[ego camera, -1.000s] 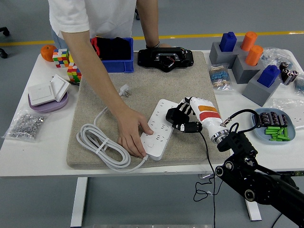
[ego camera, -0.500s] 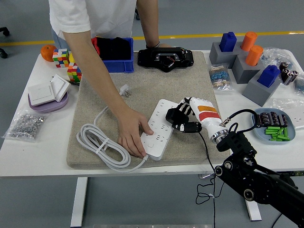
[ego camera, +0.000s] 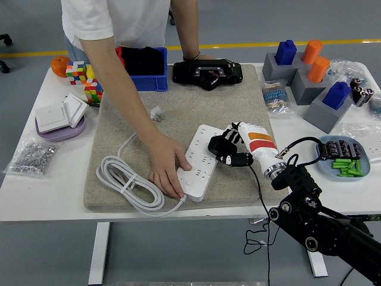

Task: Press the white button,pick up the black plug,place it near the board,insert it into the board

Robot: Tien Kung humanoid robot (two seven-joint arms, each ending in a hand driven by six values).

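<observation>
Lying on the beige felt mat (ego camera: 202, 113), the white power strip (ego camera: 199, 162) runs its long axis diagonally, from its near-left end, where the cord exits, up toward the far right. A person's hand (ego camera: 166, 170) presses flat on that near-left end. The strip's white cable (ego camera: 122, 179) coils to its left, and the white plug (ego camera: 156, 112) of that cable lies beyond the strip, toward the far side of the mat. The black plug (ego camera: 218, 146) sits at the strip's right edge, gripped in the curled black fingers of the robot's right hand (ego camera: 229, 150), which comes in from the strip's right. Whether the plug's prongs touch the sockets cannot be told. Far behind the strip, a blue bin (ego camera: 149, 78) holds black and red items. Right of the strip, a round grey-blue dish (ego camera: 342, 158) holds batteries and green sticks.
</observation>
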